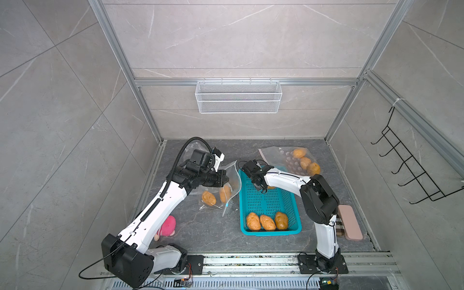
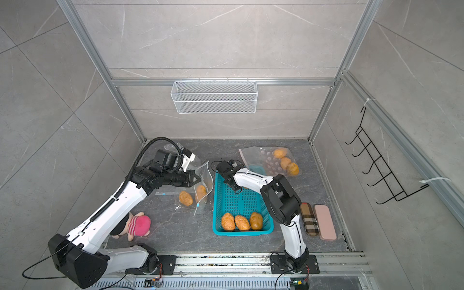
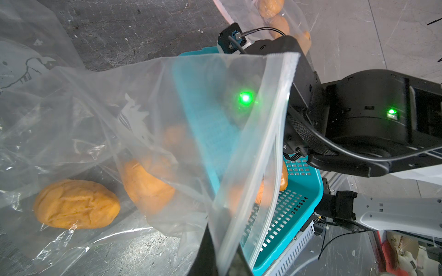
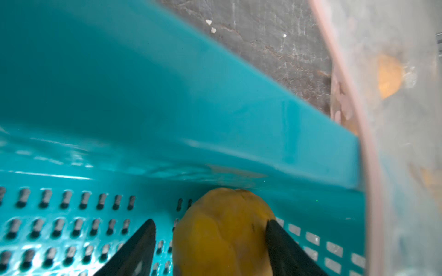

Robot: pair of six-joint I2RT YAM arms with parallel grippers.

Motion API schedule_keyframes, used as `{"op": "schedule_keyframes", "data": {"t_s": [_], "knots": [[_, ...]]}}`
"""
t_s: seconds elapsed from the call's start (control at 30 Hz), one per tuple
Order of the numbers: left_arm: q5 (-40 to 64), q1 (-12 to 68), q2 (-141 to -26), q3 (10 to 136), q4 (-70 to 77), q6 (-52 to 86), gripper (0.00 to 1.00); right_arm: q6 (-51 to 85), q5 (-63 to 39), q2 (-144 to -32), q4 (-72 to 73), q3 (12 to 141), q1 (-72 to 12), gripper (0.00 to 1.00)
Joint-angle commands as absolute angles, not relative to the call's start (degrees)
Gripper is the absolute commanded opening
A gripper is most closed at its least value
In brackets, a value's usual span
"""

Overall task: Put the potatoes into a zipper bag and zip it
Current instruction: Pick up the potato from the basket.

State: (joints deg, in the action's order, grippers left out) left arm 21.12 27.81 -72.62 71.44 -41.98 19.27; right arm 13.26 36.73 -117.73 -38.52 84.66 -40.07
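Hemming potato (image 4: 222,234), basket wall (image 4: 167,107), plush toy (image 2: 140,224) aside

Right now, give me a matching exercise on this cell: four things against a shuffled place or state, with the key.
Things:
1. left fingers
2. right fingers
3. pink plush toy
4. row of three potatoes

Place or state:
a. at the robot-side end of the teal basket
b. shut on the rim of the zipper bag
c. lying straight on the table
d. open, either side of a potato in the basket

Pairs: 1-b, 2-d, 3-c, 4-a
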Motion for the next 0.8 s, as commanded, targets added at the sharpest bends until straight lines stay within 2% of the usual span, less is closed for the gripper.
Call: {"op": "schedule_keyframes", "data": {"t_s": [0.0, 0.33, 0.53, 0.67, 0.77], "knots": [[21.9, 27.8, -72.5, 71.3, -42.0, 17.9, 0.0, 13.9, 38.4, -120.1, -41.7, 85.6, -39.7, 0.68], [22.0, 27.8, -72.6, 71.4, -42.2, 17.9, 0.0, 14.1, 42.1, -122.7, -45.0, 87.5, -39.8, 0.7], [22.0, 27.8, -72.5, 71.4, -42.3, 17.8, 0.0, 14.6, 41.2, -122.4, -45.0, 87.1, -39.7, 0.61], [21.9, 27.8, -72.4, 71.4, -42.3, 17.8, 0.0, 14.8, 39.2, -119.7, -43.6, 85.5, -39.7, 0.48], [21.8, 27.8, -72.5, 71.4, -42.3, 17.7, 0.0, 14.6, 38.4, -116.2, -41.4, 83.2, -39.7, 0.44]]}}
